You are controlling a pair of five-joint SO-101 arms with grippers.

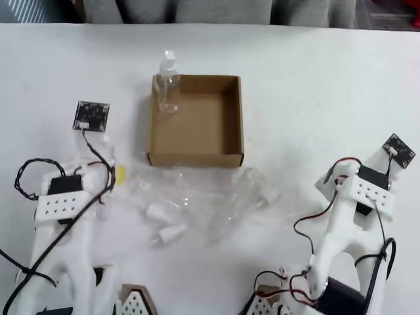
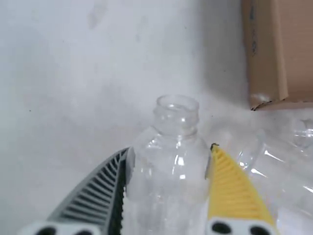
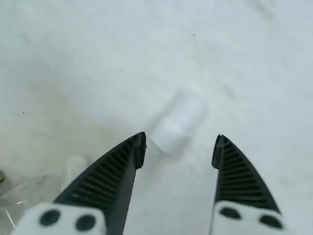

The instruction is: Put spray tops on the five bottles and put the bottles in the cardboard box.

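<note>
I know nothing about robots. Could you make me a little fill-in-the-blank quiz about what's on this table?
The left pincer is shut on a clear bottle whose neck has no ____ on it.
The right pincer hangs ____ over a white spray top lying on the table.
The cardboard box holds ____ capped bottle, standing in a corner.
Missing words: spray top; open; one.

White table [image 1: 328, 79] with faint smudges
</note>
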